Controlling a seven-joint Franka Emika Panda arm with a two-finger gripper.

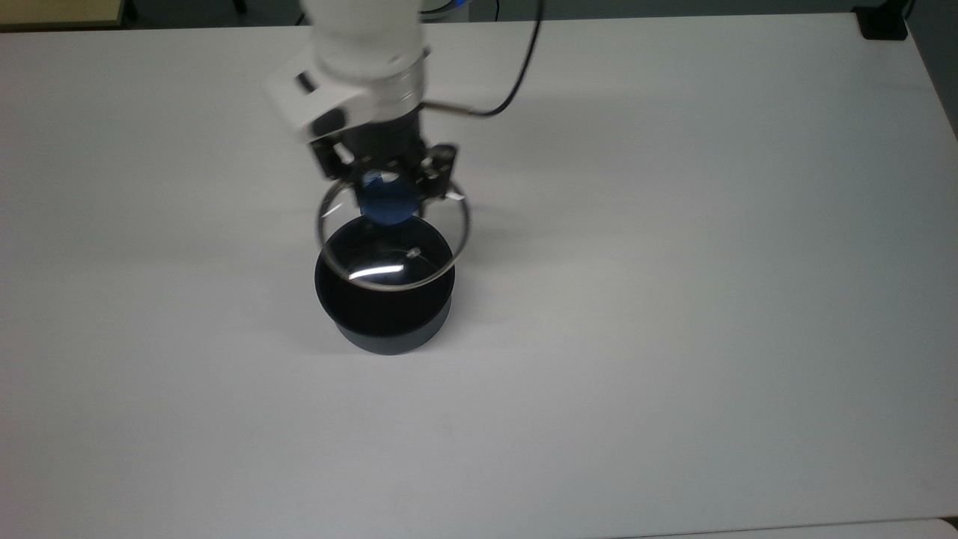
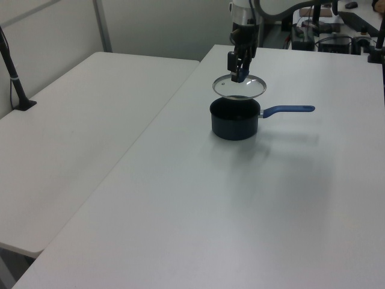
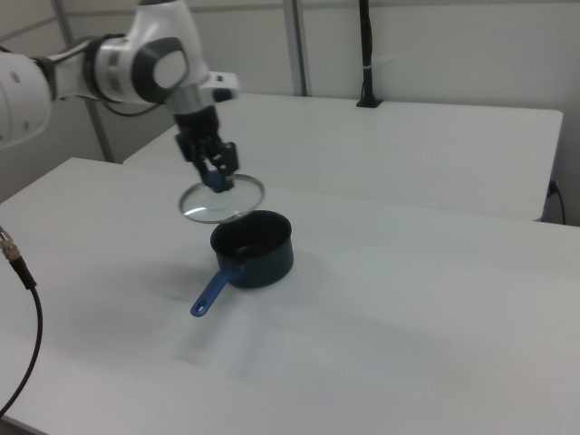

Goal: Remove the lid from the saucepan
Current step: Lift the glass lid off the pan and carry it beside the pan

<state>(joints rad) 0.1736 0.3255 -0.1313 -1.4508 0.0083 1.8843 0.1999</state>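
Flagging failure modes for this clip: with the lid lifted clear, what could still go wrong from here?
The gripper holds the glass lid only by its small blue knob, so it might slip or swing. The lid hangs directly over the saucepan; if dropped, it could strike the rim or the table and crack.

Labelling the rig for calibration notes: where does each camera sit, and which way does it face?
Top view: overhead, looking down on the white table; the arm comes in from the top edge, its hand holding the lid above the saucepan.
Left view: raised, off one table end; the arm reaches in from the far top.
Right view: raised, from the opposite side; the arm enters from the right view's left.
Left and right views share the saucepan's blue handle, pointing opposite ways.
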